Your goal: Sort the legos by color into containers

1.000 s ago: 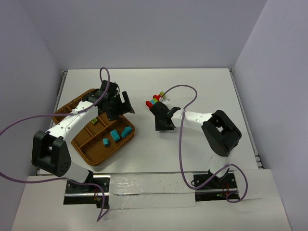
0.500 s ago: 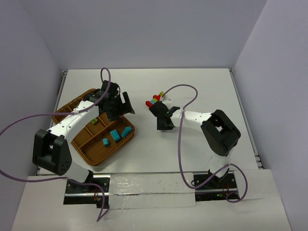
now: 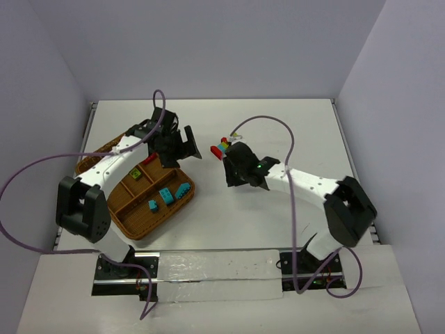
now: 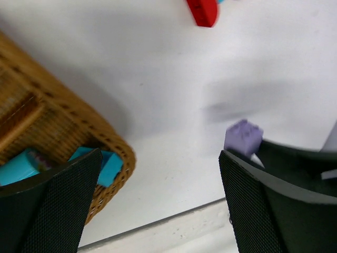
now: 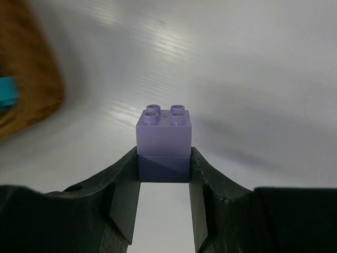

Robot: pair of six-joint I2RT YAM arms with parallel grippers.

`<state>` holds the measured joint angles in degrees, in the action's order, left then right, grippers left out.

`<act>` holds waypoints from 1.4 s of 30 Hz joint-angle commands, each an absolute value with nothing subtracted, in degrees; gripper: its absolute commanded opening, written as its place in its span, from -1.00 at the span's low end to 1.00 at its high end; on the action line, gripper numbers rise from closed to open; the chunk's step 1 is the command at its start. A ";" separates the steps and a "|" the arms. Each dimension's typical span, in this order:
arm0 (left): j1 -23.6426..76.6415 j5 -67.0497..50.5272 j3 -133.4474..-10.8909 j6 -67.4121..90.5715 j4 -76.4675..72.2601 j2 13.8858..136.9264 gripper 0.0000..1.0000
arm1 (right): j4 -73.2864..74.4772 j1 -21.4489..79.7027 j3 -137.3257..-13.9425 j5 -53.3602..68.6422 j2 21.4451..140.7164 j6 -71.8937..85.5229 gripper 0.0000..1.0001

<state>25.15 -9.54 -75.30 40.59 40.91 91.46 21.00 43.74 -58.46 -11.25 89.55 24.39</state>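
A purple lego (image 5: 163, 142) is pinched between the pads of my right gripper (image 5: 164, 169), shut on it and held above the white table. From above, that gripper (image 3: 233, 178) sits just below a small pile of legos (image 3: 222, 146) in red, green and yellow. My left gripper (image 3: 178, 148) stands open over the table beside the right corner of the wicker tray (image 3: 115, 209). In the left wrist view the left gripper (image 4: 158, 203) holds nothing. The purple lego (image 4: 243, 137) shows past its right finger, and a red lego (image 4: 202, 10) lies at the top.
The tray's compartments hold teal legos (image 3: 167, 195), a green one (image 3: 136, 174) and a red one (image 3: 149, 158). The tray's rim (image 4: 63, 124) and teal legos (image 4: 108, 166) lie close to the left finger. Purple cables loop over both arms.
My right gripper has closed on the purple lego while its arm stretched out to the right. My left gripper has moved slightly away from the tray towards the back and opened wider.
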 commanded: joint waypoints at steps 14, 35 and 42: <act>26.19 -41.44 -77.18 40.19 26.11 96.15 0.91 | 15.27 44.65 -59.38 4.74 78.23 11.77 -0.94; 26.28 -56.68 -68.12 44.48 14.96 96.33 0.51 | 13.80 44.74 -60.03 3.78 78.31 13.01 -0.98; 26.37 -57.69 -66.87 46.49 12.42 96.24 0.29 | 13.54 44.65 -60.12 4.04 78.29 13.36 -0.99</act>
<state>25.85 -54.63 -66.84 45.33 16.58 97.19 16.91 44.38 -58.39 3.90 80.14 12.99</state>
